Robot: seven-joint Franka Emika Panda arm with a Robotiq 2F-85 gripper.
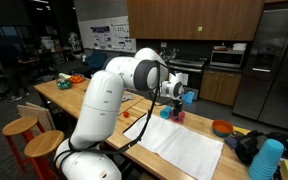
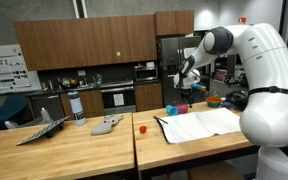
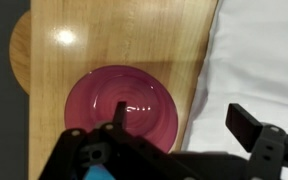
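A round magenta bowl (image 3: 122, 108) sits on the wooden table (image 3: 114, 35), seen from straight above in the wrist view. My gripper (image 3: 181, 118) hangs above it, open and holding nothing; one finger (image 3: 117, 112) is over the bowl, the other over the white sheet (image 3: 259, 60). In both exterior views the gripper (image 1: 174, 93) (image 2: 184, 88) hovers a little above the magenta bowl (image 1: 179, 116) (image 2: 182, 108), not touching it. A small teal object (image 2: 170, 109) stands right beside the bowl.
The white sheet (image 1: 179, 145) (image 2: 204, 122) covers part of the table. A small red object (image 2: 141, 128) lies near it. An orange bowl (image 1: 222, 127) and a blue cup (image 1: 267, 160) stand farther along. Wooden stools (image 1: 22, 127) stand beside the table.
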